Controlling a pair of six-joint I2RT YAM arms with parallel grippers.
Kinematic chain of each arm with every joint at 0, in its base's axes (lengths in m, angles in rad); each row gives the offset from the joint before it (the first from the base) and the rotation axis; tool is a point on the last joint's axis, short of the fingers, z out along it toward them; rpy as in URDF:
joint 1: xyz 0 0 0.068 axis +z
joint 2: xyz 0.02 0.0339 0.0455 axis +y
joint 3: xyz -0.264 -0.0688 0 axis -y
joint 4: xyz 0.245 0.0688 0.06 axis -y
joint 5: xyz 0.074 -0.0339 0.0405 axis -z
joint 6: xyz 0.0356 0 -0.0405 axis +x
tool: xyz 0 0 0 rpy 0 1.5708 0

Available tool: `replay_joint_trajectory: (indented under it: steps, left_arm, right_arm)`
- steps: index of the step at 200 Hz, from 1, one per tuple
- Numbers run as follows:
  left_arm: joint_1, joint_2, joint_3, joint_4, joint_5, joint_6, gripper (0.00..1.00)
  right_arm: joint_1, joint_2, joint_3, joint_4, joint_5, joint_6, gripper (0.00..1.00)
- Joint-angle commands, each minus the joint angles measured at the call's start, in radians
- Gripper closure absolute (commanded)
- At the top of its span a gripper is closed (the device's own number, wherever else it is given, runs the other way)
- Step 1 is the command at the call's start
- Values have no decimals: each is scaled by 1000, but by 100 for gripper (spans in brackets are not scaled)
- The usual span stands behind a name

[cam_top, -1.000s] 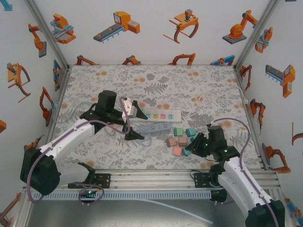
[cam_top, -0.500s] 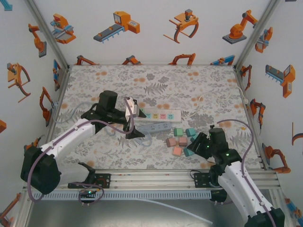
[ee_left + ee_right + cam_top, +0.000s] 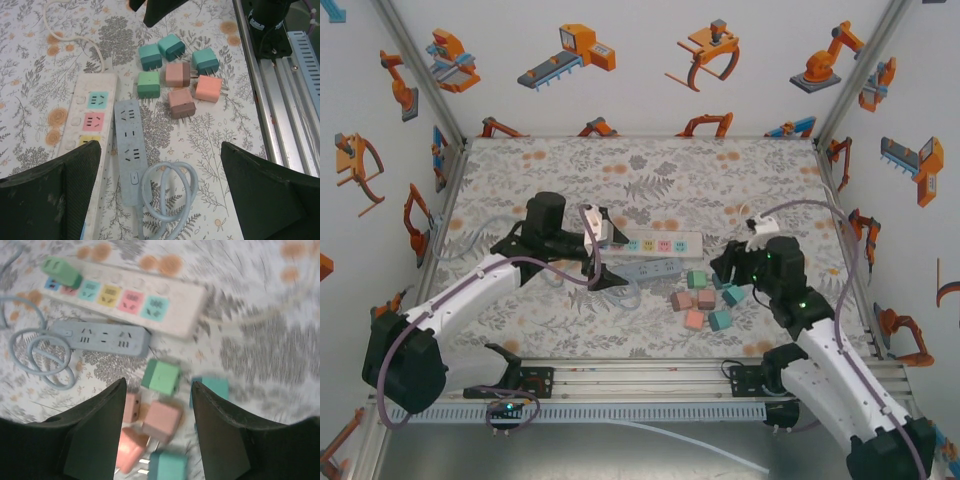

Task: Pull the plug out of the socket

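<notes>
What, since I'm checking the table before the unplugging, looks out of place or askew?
Nothing looks damaged or spilled. Seven loose plugs lie tumbled in a cluster beside the grey power strip, prongs pointing different ways, while one green plug sits at the end of the white power strip.

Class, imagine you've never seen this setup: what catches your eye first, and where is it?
A huddle of pastel plug blocks lies loose right of centre, by the open right claw. Behind them lies a white power strip with coloured sockets, one green plug seated at its left end, near the open left claw.
</notes>
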Motion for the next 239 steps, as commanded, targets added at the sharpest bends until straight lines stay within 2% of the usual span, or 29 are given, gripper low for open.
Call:
replay_joint_trajectory:
  steps: [1,26,50,83,96,131,159,183,219,239]
  left_arm:
    - [-5,-27,-16,23,25,10,3]
    - [-3,-42,-37,62,-41,-1,3]
    - [0,-57,-65,143,-162,-60,3]
    - [23,-62,-73,214,-356,-182,3]
    - [48,-51,-65,230,-418,-258,3]
    - [166,27,17,198,-554,-573,3]
    - [241,74,63,133,-724,-790,3]
    - [281,125,144,-28,-828,-869,3]
    - [306,160,162,-73,-801,-890,0]
    - [306,206,209,-148,-810,-896,3]
  right_arm:
    - [64,73,31,200,-112,-432,48]
    - [108,216,79,256,-211,-629,48]
    - [168,371,159,250,-245,-787,48]
    - [229,577,272,264,-280,-879,47]
    - [244,654,325,264,-295,-888,47]
    - [271,834,450,282,-324,-873,48]
    - [276,950,527,314,-348,-830,48]
    - [277,1037,595,314,-358,-802,48]
    - [280,1142,666,349,-364,-752,48]
    - [280,1182,697,345,-352,-743,48]
